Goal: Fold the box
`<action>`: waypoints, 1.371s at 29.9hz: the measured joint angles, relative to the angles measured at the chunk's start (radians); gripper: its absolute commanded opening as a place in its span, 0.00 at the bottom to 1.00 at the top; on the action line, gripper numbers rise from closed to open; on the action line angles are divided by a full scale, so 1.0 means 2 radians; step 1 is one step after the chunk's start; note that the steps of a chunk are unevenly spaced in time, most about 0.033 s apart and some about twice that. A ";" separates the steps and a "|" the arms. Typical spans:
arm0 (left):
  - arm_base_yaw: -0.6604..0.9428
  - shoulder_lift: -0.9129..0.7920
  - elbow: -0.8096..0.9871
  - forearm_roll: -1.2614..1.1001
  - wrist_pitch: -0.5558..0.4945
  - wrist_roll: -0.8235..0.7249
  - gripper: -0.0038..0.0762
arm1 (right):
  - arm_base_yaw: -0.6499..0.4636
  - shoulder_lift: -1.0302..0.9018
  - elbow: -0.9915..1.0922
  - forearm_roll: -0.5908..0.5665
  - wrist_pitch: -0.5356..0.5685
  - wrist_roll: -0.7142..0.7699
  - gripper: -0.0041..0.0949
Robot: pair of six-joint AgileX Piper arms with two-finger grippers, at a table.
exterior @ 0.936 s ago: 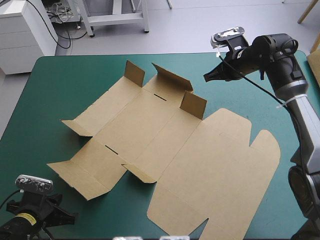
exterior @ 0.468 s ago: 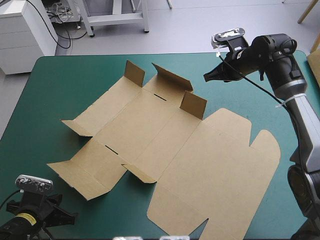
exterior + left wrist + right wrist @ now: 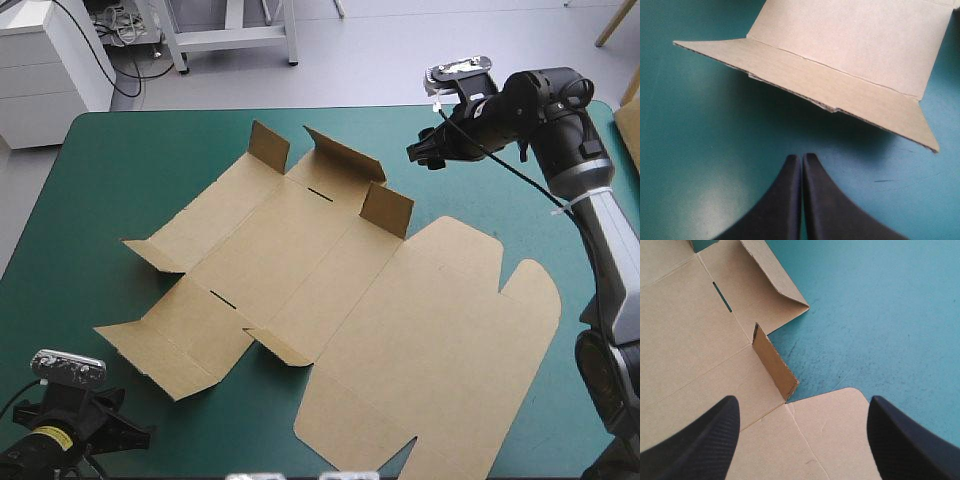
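The teal-green worktop is largely taken up by the brown box, laid out as a flat cut sheet across the middle, slanted from near right to far left. The wide lid panel is lying flat at the near right, and short flaps are raised along the far side. The right tool is held released, spread wide, above the far right, over one upright flap. The left tool is clenched on nothing, over bare cover at the near left corner, just short of a flap edge
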 measured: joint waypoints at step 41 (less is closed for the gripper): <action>0.000 0.000 0.000 0.000 0.000 0.000 0.04 | 0.001 0.207 -0.019 0.092 -0.021 -0.181 0.72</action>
